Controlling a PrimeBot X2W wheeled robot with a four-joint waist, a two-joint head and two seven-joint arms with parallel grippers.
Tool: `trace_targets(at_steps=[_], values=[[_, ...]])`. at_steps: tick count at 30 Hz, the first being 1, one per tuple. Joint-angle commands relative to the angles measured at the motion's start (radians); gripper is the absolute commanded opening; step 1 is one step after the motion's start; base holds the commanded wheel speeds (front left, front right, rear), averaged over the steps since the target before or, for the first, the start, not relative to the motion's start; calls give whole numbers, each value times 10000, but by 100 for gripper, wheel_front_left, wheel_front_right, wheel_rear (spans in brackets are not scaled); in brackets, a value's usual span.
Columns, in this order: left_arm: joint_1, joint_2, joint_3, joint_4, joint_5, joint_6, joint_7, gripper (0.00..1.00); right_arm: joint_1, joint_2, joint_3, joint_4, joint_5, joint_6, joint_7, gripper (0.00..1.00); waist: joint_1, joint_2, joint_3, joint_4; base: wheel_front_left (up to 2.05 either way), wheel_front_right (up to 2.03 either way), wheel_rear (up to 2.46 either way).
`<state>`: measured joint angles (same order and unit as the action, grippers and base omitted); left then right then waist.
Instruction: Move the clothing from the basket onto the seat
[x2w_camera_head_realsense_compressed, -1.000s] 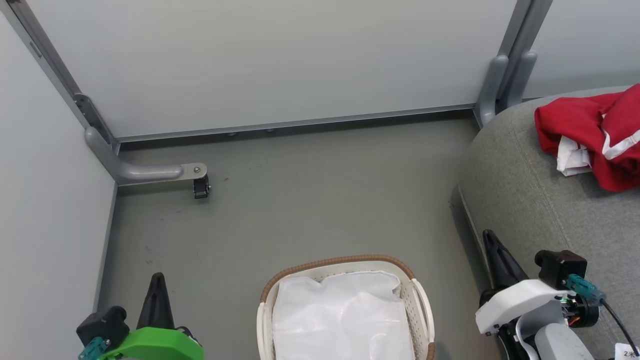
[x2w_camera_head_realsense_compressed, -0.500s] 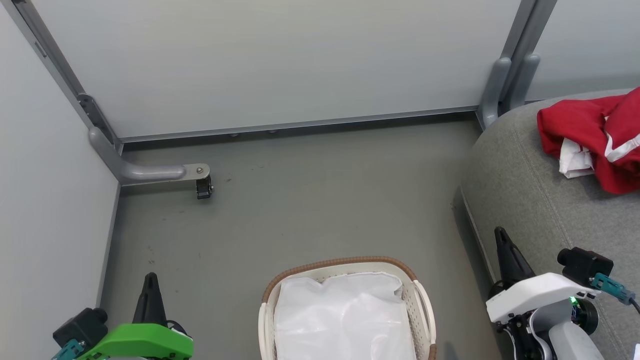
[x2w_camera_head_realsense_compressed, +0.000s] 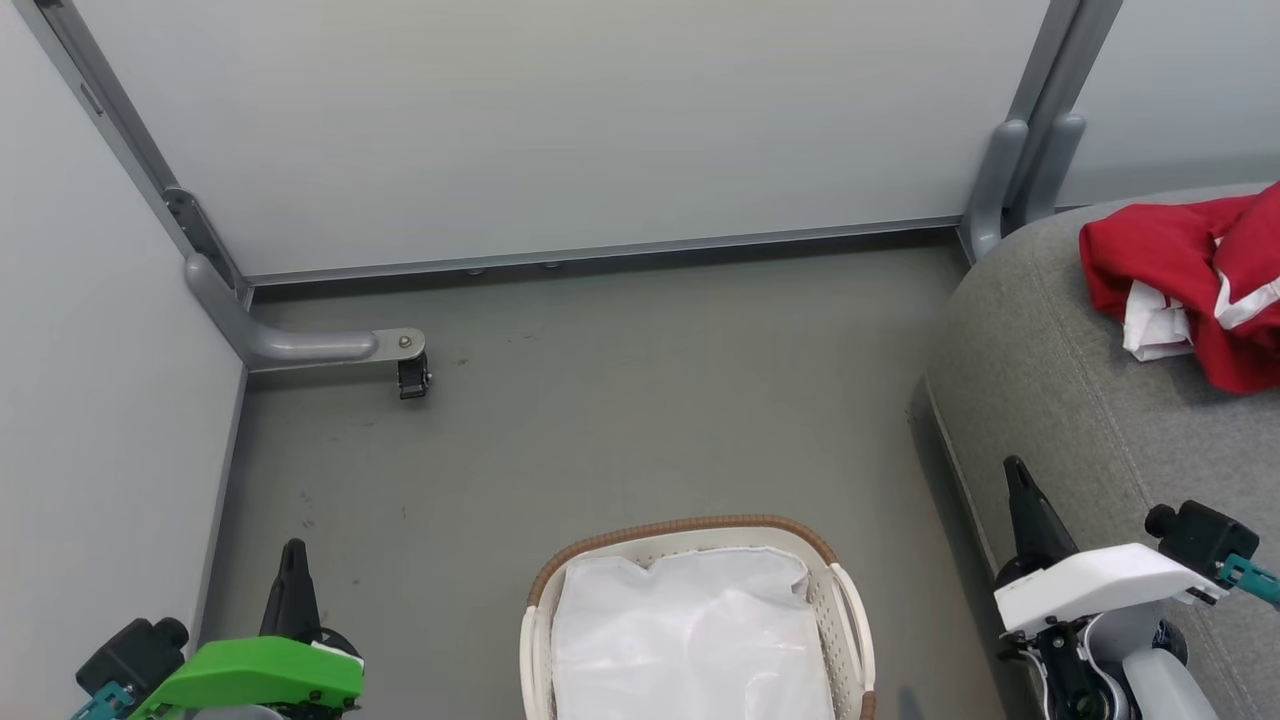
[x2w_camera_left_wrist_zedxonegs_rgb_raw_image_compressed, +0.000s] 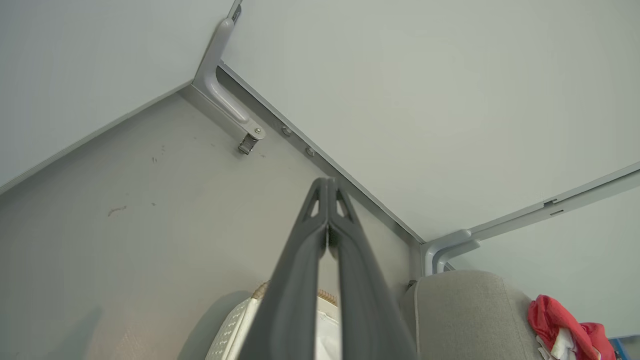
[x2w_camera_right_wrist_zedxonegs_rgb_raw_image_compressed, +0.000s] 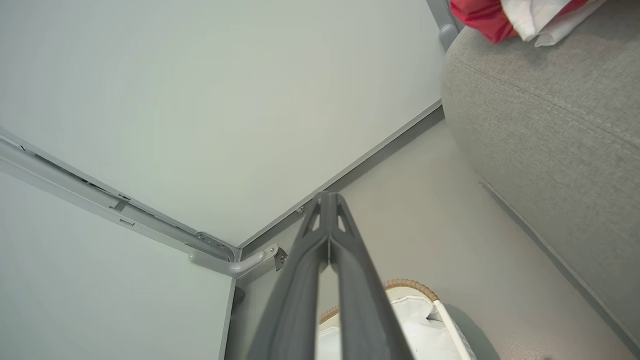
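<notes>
Clothing (x2w_camera_head_realsense_compressed: 1180, 270) on seat (x2w_camera_head_realsense_compressed: 1080, 420), far right; near basket (x2w_camera_head_realsense_compressed: 690, 528) garment-free; left gripper (x2w_camera_head_realsense_compressed: 293, 556), right gripper (x2w_camera_head_realsense_compressed: 1017, 476) clenched empty: transfer apparently done, nothing to fetch.

Left gripper (x2w_camera_head_realsense_compressed: 293, 548) closed, empty; right gripper (x2w_camera_head_realsense_compressed: 1015, 466) closed, empty.

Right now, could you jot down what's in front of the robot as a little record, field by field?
clothing: red with white trim, heaped on the seat
seat: grey cushion, at the right
basket: on the floor; the visible part holds a white liner sheet
left gripper: shut, empty, left of the basket
right gripper: shut, empty, near the seat's edge
task: looks done
</notes>
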<state>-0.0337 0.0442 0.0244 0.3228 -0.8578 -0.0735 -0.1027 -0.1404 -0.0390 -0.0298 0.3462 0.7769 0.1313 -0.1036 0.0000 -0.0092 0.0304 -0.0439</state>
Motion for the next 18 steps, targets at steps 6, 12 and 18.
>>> trace_targets(at_steps=[6,12,18], values=[[-373,50,138,-223,-913,-118,243,0,-18,-72,-131,-261,1022,-3,274,0,0,31,-20,32,0,0,0],[-412,54,219,-280,-1578,-166,436,0,19,-78,-205,-342,1751,-4,463,0,0,36,-38,62,0,0,0],[-460,58,289,-336,-2198,-213,620,0,51,-86,-273,-418,2439,-4,645,0,0,40,-57,91,0,0,0]])
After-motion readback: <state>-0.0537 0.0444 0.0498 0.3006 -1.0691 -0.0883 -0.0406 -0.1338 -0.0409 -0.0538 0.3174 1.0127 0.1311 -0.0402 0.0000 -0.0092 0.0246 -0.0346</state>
